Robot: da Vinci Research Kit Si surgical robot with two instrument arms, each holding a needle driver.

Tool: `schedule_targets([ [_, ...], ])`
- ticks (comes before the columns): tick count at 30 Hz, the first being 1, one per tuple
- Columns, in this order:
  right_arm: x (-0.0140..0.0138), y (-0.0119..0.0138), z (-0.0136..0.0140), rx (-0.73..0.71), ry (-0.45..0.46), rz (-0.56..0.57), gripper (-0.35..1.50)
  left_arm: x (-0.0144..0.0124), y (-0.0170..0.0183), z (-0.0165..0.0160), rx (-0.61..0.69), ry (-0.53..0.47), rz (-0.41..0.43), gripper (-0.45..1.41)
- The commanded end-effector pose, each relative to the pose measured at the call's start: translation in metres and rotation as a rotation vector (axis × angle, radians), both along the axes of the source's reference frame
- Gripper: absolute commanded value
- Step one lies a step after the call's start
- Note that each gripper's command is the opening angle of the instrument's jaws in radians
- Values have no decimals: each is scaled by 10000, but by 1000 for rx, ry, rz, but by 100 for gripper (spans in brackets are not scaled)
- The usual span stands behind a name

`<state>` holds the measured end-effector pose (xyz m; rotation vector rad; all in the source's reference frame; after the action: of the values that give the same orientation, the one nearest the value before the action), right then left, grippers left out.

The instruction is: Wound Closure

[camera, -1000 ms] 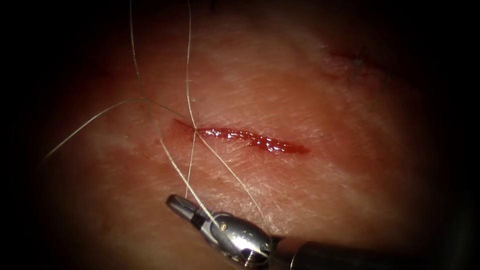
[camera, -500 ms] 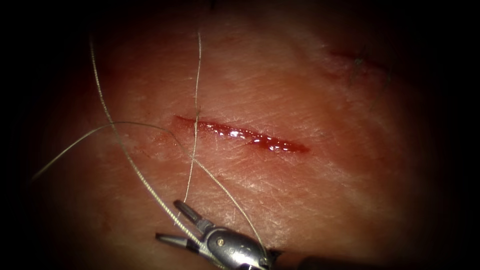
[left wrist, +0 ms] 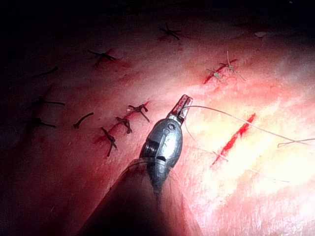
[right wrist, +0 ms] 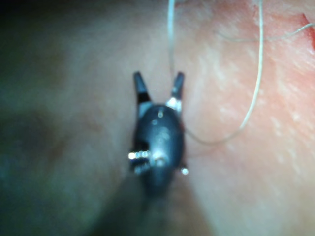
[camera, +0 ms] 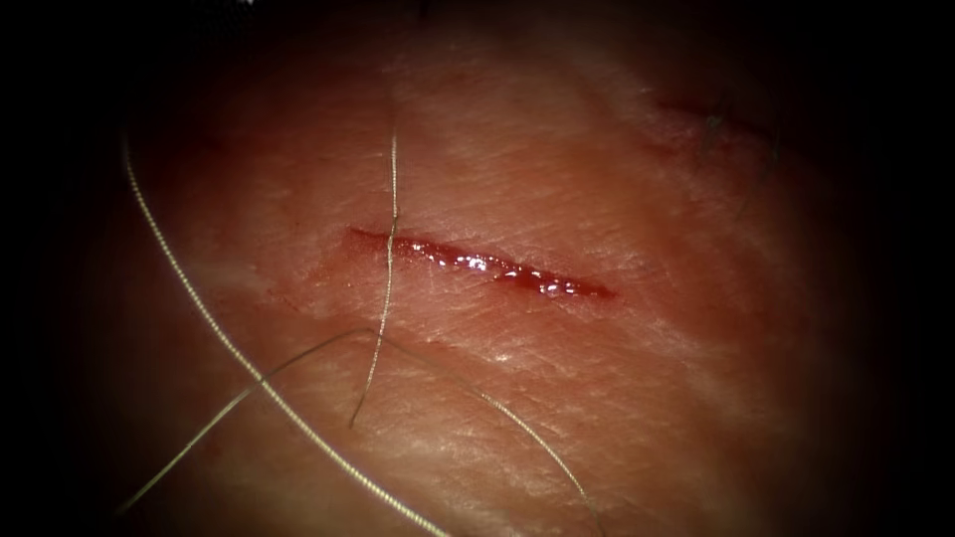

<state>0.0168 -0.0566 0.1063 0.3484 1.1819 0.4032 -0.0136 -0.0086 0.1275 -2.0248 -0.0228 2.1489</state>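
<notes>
The cut (camera: pixel 497 268) runs across the middle of the tissue (camera: pixel 617 398), glistening with red fluid. One strand of thread (camera: pixel 390 229) crosses the cut near its left end, and its free tail ends below the cut. Two longer strands (camera: pixel 229 343) lie slack over the tissue to the lower left. In the left wrist view my left tool (left wrist: pixel 183 105) has its jaws shut on the thread (left wrist: pixel 231 115), which leads toward the cut (left wrist: pixel 238 135). My right tool (right wrist: pixel 158 83) holds nothing, its jaws standing open, and a loop of thread (right wrist: pixel 256 88) hangs beside it. Where the needle lies I cannot tell.
An older closed cut (camera: pixel 711 124) with dark stitch ends sits at the endoscope view's upper right. The left wrist view has several dark knotted stitches (left wrist: pixel 123 123) on earlier cuts beside the left tool, and one with pale thread ends (left wrist: pixel 221 71).
The right tool opened its jaws, let go of the thread and drew back out of the endoscope view at the bottom. The freed strands went slack and sank toward the lower left.
</notes>
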Motion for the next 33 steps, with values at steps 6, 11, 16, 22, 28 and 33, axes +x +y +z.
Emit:
schedule_targets([
  [6, -125, 48, 20, -73, -131, 3, 120, 36, -2, -9, -14, 0, -15, -45],
  [11, -171, 106, 18, -119, -174, 22, 113, 54, -11, -8, -20, -5, -26, -45],
  [16, -160, 180, 1, -145, -121, 116, 103, 43, -30, -2, -20, -3, -34, -45],
  [22, -88, 249, 0, -168, -16, 115, 22, 12, -44, 2, -5, -22, -32, -45],
  [28, -6, 278, 28, -164, 42, 95, -35, -18, -55, 5, -1, -39, -30, -45],
  [33, 58, 301, 36, -182, 68, 93, -35, -39, -71, 3, -5, -42, -34, -45],
])
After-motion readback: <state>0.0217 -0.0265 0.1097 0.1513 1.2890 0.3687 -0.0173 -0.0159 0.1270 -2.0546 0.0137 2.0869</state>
